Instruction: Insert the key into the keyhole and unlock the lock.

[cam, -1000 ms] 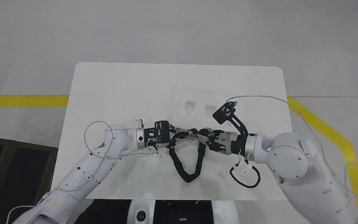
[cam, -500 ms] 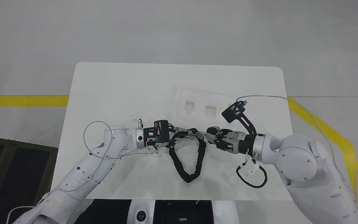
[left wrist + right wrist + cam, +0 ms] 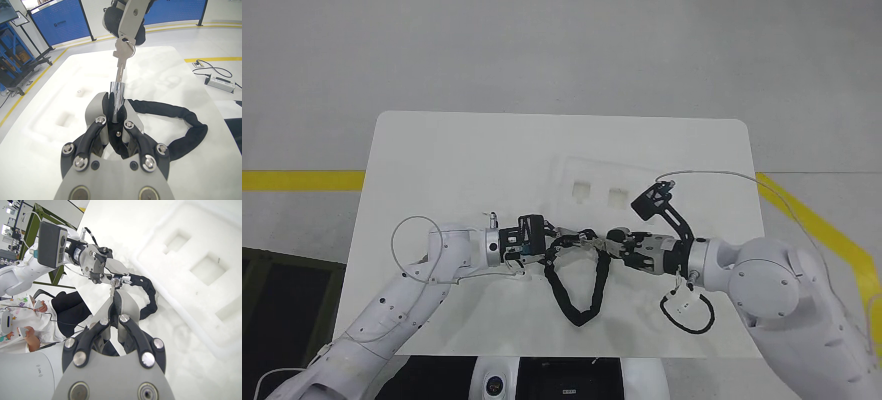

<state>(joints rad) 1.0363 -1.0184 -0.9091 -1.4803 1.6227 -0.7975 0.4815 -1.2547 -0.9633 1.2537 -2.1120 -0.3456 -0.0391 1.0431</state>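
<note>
A chain lock in a black fabric sleeve [image 3: 577, 292] hangs looped over the white table. My left gripper [image 3: 545, 243] is shut on the lock's chrome cylinder [image 3: 117, 98], holding it well above the table. My right gripper [image 3: 610, 242] faces it from the other side, shut on the head of a silver key [image 3: 123, 55]. The key's tip sits in the keyhole at the cylinder's end [image 3: 115, 282], with most of the blade outside. In the right wrist view my right gripper [image 3: 113, 297] pinches the key [image 3: 111, 291] edge-on, just short of the left gripper [image 3: 115, 277].
A white foam tray [image 3: 642, 170] with rectangular recesses lies just beyond the two grippers. A small black loop with a white tag [image 3: 688, 308] hangs by the right forearm near the table's front edge. The sleeved chain [image 3: 181, 117] trails toward that front edge.
The right gripper drew back from the lock with the key, then came in again, so the key tip is back at the keyhole. The left gripper held still.
</note>
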